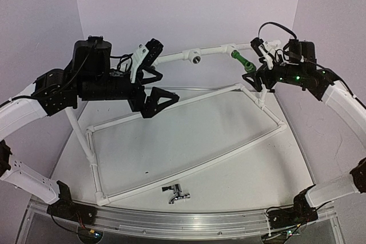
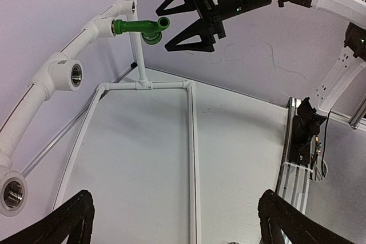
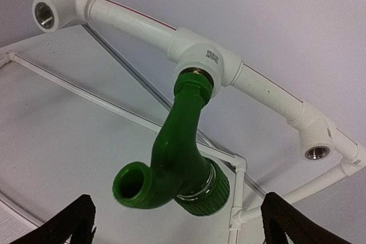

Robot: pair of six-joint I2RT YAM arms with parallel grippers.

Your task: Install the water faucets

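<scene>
The green faucet (image 1: 243, 61) hangs screwed into a white tee socket (image 3: 203, 55) on the raised pipe rail; it also shows in the left wrist view (image 2: 140, 27) and fills the right wrist view (image 3: 177, 158). My right gripper (image 1: 254, 78) is open, its fingers either side of the faucet's spout end without touching it (image 3: 177, 227). The chrome faucet (image 1: 176, 194) lies on the table near the front edge. My left gripper (image 1: 170, 87) is open and empty, held above the table's left half (image 2: 177, 221).
The rail has empty threaded sockets (image 1: 196, 57) (image 2: 74, 75) (image 3: 46, 15). A white pipe frame (image 1: 200, 98) lies on the table as a rectangle, with uprights carrying the rail. An aluminium rail (image 1: 183, 218) runs along the near edge.
</scene>
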